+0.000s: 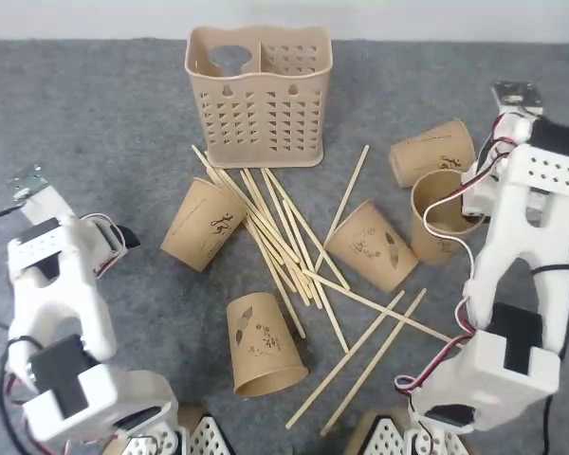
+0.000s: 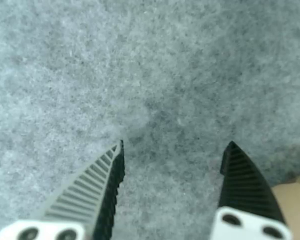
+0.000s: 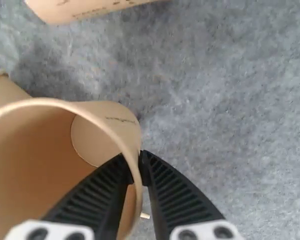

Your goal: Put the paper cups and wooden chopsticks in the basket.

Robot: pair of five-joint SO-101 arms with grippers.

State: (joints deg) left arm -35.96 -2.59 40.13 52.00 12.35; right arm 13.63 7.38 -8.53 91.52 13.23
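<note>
Left pincer (image 2: pixel 176 145) gapes wide with nothing between its fingers. Bare grey mat (image 2: pixel 140 60) lies beneath and ahead of the tips.

Right pincer (image 3: pixel 139 155) is pinched tight on the rim of an upright paper cup (image 3: pixel 40 165) — one finger inside the wall, one outside. A second cup (image 3: pixel 85 7) lies on its side just past the tips.

From above, the basket (image 1: pixel 258 95) stands well away from both pincers, farther out — wooden chopsticks (image 1: pixel 283 248) and tipped cups (image 1: pixel 204 225) lie scattered between the two.
</note>
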